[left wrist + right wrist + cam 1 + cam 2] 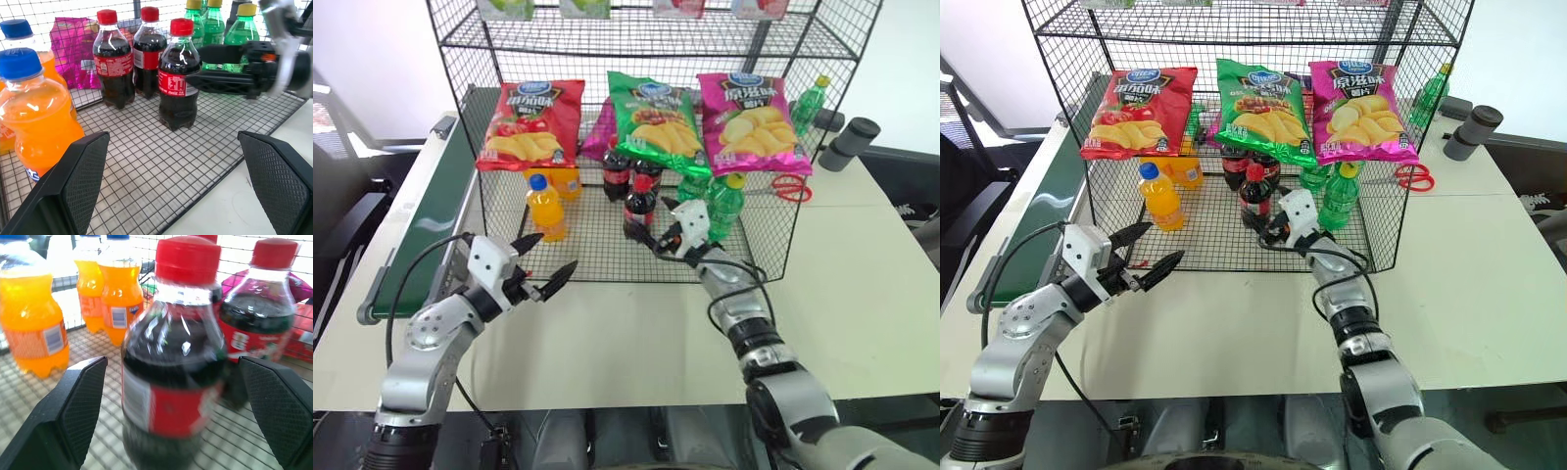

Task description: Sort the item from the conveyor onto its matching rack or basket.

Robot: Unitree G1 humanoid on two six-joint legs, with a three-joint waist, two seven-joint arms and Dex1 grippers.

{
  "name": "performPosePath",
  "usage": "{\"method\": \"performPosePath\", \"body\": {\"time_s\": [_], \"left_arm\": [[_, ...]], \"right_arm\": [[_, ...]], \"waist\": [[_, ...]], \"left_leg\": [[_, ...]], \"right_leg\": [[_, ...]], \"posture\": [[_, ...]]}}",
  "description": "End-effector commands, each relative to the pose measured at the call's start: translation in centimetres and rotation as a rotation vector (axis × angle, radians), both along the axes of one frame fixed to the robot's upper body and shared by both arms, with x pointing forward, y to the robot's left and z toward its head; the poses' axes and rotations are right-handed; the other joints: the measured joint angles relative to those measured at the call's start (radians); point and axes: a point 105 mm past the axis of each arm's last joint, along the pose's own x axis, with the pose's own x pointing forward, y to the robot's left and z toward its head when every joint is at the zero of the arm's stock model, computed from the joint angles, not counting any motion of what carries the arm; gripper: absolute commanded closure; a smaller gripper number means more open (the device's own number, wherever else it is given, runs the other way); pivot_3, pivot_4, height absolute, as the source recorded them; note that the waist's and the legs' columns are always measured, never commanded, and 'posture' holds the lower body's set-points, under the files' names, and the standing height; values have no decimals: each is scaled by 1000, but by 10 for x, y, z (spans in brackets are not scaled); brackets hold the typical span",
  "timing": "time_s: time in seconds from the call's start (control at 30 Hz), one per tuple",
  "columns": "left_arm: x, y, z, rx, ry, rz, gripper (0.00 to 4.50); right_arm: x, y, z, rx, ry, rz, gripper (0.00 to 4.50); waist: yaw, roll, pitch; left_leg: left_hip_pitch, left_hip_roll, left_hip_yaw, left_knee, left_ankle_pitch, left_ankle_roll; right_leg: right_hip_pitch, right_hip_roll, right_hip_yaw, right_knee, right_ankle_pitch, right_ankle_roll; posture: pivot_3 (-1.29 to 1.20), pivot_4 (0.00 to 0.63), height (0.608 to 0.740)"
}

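Currently the cola bottle (639, 208) stands upright on the rack (607, 257) bottom tier, between the right gripper (667, 236) jaws, which are open and ungripping. Left gripper (551, 262) jaws are open, empty. Risk: a sideways withdrawal could tip the bottle into adjacent cola bottles (628, 171).

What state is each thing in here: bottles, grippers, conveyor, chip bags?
Front cola bottle: upright on the rack mesh, capped, between open fingers, not gripped.
Right gripper: open.
Left gripper: open, holding nothing.
Orange soda bottle: upright, capped.
Green bottles: upright, capped.
Conveyor: nothing on its visible belt.
Chip bags: sealed, hanging.
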Motion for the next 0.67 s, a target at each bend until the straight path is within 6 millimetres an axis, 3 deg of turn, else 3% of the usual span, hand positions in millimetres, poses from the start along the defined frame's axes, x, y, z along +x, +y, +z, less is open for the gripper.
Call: {"method": "performPosePath", "body": {"time_s": [0.03, 0.17, 0.47, 0.67], "left_arm": [[3, -2, 5, 6, 8, -1, 0], [5, 3, 1, 46, 25, 13, 0], [9, 20, -2, 89, 30, 35, 0], [12, 27, -4, 109, 32, 22, 0]], "right_arm": [[-22, -15, 16, -19, -38, 74, 60], [-55, -54, 30, -50, -28, 82, 60], [-102, -124, 49, -119, 43, 1, 60], [-113, -137, 50, -145, 71, -4, 60]], "waist": [[0, 0, 0], [7, 0, 0], [10, 1, 0], [13, 1, 0]], "left_leg": [[0, 0, 0, 0, 0, 0], [0, 0, 0, 0, 0, 0], [1, 0, -1, 0, 0, 0], [2, 0, 0, 0, 0, 0]], "right_leg": [[0, 0, 0, 0, 0, 0], [0, 0, 0, 0, 0, 0], [2, 1, 0, -1, 0, 0], [3, 1, 0, -2, 0, 0]], "posture": [[0, 150, 740], [0, 150, 740], [0, 150, 740], [0, 150, 740]]}}
